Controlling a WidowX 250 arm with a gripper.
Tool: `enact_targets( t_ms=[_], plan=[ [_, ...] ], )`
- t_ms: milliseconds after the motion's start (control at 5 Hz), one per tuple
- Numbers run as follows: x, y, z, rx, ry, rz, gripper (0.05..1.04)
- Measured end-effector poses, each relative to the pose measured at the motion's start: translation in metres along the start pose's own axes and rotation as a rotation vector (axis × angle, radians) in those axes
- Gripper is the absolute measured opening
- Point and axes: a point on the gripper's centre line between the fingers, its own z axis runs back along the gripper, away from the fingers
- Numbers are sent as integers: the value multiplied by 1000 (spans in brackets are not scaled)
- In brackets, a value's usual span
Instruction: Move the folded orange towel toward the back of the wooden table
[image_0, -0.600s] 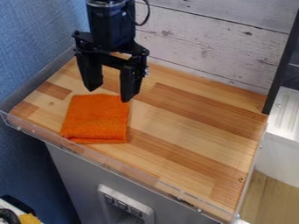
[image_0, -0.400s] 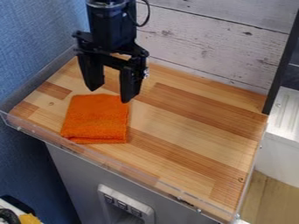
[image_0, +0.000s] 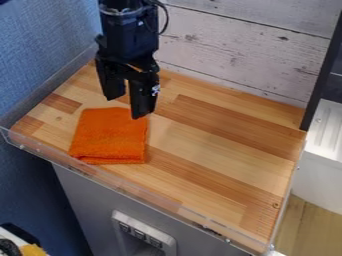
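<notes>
Orange folded cloth (image_0: 109, 137) lies toward ten o'clock on the wooden countertop (image_0: 214, 150) | nearly square, long axis hard to call, layered fold facing six o'clock | fuzzy, flat, neatly stacked | and here's the black gripper (image_0: 125, 108), fingers spread, at its twelve-to-one-o'clock edge!

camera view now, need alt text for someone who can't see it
A black gripper, jaws apart and empty, hangs by the far edge of a folded orange cloth on a wooden work surface. Behind stands a whitish plank wall.
</notes>
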Motion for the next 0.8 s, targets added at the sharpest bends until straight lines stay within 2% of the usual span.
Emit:
enact_targets(
  t_ms=[400,800],
  plan=[
    [9,18,-2,19,-35,-277,997],
    [13,33,-5,27,-44,-462,998]
  ],
)
